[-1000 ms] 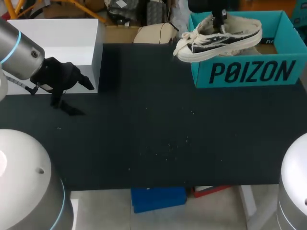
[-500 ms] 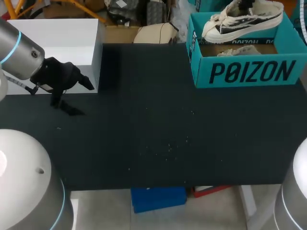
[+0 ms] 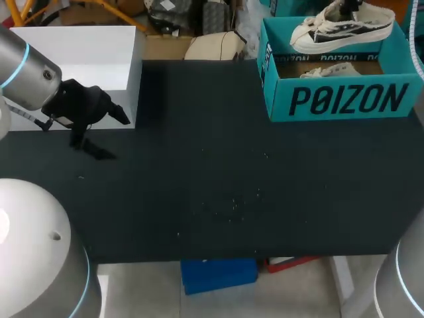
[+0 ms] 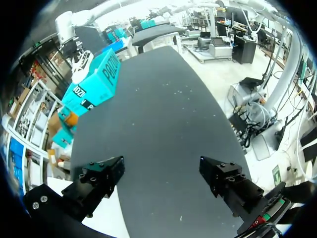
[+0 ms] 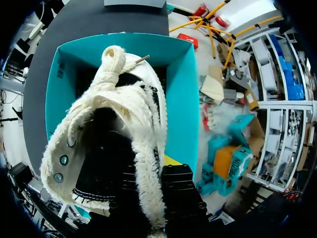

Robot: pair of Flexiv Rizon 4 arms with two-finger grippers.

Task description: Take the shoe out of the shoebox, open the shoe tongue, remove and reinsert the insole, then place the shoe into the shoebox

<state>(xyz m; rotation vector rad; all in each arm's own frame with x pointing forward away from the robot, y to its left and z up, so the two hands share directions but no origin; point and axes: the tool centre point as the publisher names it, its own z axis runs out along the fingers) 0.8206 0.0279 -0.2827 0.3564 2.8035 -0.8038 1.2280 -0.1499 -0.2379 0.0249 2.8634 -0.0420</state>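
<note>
One shoe (image 3: 341, 30): hanging over the shoebox (image 3: 344, 99) at 1 o'clock, ready for placing inside.
Right gripper (image 3: 347, 6): clamping the side rim of its opening, holding it aloft.
Left gripper (image 4: 162, 171): idling open-fingered at 9 o'clock, empty.

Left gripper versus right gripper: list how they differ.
The left gripper is open and empty; the right gripper is shut on the shoe. The left gripper sits beside the white box; the right gripper hangs over the teal shoebox. Both look black.
</note>
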